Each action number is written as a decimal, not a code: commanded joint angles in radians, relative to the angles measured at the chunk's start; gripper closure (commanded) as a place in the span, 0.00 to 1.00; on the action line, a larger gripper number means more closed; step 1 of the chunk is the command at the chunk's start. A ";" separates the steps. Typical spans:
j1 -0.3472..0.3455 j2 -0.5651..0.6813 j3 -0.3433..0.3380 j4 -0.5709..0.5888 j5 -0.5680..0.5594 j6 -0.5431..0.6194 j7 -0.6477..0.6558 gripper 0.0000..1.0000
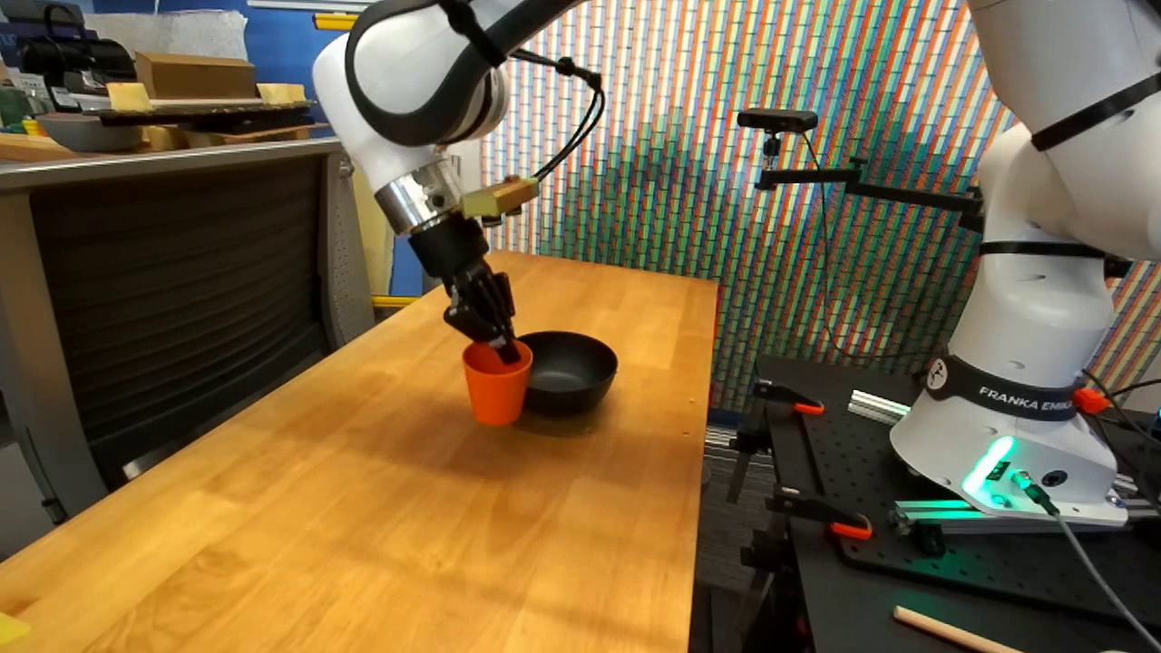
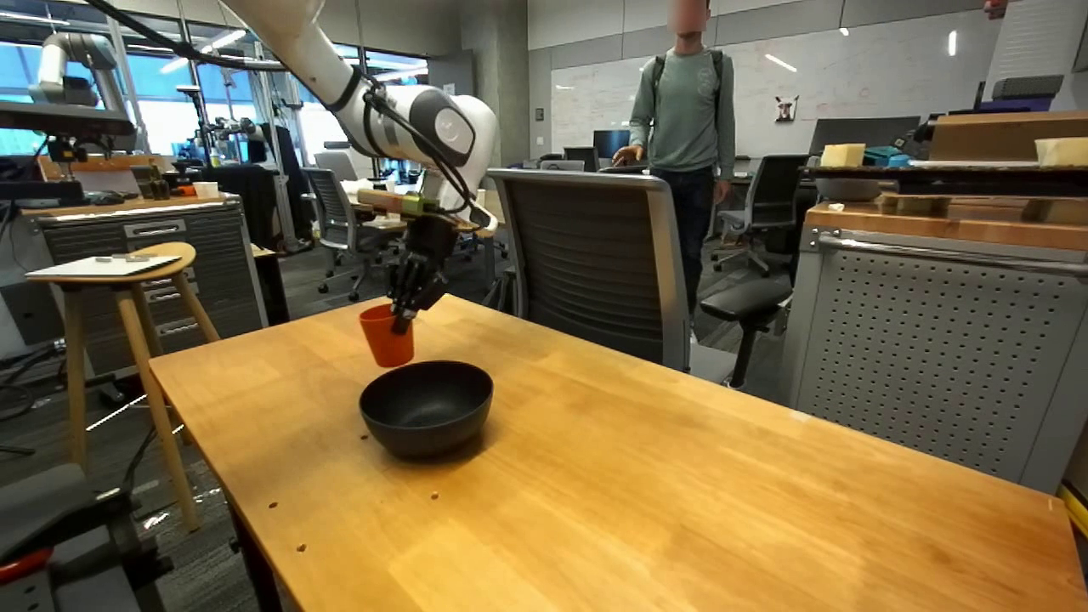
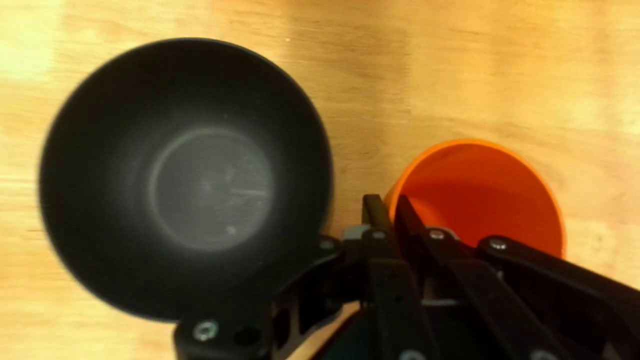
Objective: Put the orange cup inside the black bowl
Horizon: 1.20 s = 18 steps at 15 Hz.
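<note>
Because the tapered orange cup (image 3: 485,197) is probably light, slightly springy plastic, its rim suits a gentle hold: the Robotiq gripper (image 3: 388,202) pinches the wall there (one finger inside, one out), just beside the round black bowl (image 3: 210,185).

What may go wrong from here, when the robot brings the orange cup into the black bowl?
The gripper pinches the orange cup at one side of its rim, so the cup might tilt or slip out. The black bowl stands close beside the cup: if the lift is too low, the cup might hit the bowl's side and push it.
</note>
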 commanded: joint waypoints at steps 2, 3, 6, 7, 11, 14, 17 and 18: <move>-0.058 -0.226 -0.080 -0.167 -0.020 0.060 0.094 0.98; -0.072 -0.248 -0.094 -0.181 -0.022 0.058 0.107 0.98; -0.114 -0.267 -0.115 -0.215 -0.005 0.036 0.118 0.98; -0.126 -0.260 -0.114 -0.226 0.005 0.028 0.113 0.98; -0.148 -0.202 -0.100 -0.260 0.053 0.036 0.085 0.98; -0.147 -0.138 -0.089 -0.256 0.082 0.033 0.070 0.98; -0.145 -0.084 -0.081 -0.245 0.092 0.048 0.064 0.98; -0.141 -0.072 -0.081 -0.242 0.084 0.053 0.070 0.98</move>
